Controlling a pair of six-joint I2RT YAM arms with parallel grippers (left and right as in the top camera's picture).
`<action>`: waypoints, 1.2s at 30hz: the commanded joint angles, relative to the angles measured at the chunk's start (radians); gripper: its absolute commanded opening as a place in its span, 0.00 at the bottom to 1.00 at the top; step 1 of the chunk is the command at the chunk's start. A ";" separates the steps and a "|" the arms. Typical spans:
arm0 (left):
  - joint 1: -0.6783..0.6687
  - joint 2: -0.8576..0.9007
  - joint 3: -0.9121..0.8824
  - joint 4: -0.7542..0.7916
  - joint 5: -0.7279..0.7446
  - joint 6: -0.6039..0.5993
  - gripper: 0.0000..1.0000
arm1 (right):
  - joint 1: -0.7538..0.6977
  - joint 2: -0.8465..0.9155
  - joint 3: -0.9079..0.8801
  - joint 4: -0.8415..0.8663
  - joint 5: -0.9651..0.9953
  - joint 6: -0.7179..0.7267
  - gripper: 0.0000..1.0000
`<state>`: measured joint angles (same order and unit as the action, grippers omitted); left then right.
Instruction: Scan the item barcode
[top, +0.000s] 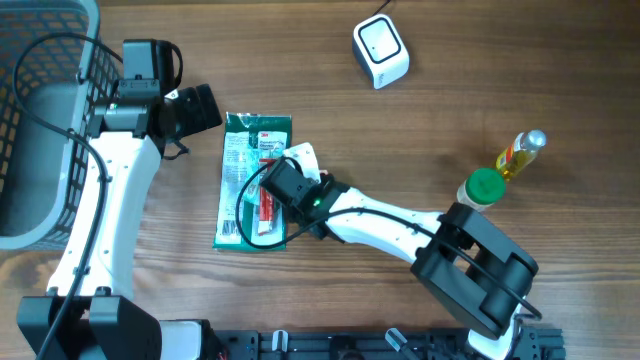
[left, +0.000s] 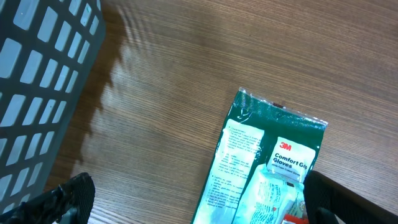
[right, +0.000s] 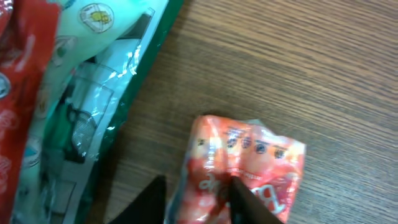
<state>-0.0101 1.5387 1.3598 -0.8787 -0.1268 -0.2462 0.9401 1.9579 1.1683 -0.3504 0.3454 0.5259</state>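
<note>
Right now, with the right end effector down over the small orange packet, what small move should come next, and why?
Probably close the right end effector on the orange packet. Its fingers straddle the packet, which lies on the table beside the green glove pack; the white scanner sits far off, so a firm grip comes first.
</note>
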 joint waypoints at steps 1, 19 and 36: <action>0.006 0.002 0.005 0.002 -0.005 -0.009 1.00 | 0.001 0.033 0.012 -0.019 -0.002 -0.003 0.15; 0.006 0.002 0.005 0.002 -0.005 -0.009 1.00 | -0.386 -0.323 -0.031 -0.131 -0.790 0.029 0.04; 0.006 0.002 0.005 0.003 -0.005 -0.009 1.00 | -0.512 -0.314 -0.704 1.041 -0.957 0.446 0.04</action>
<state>-0.0101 1.5387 1.3598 -0.8783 -0.1268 -0.2462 0.4255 1.6268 0.5381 0.6411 -0.6903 0.8696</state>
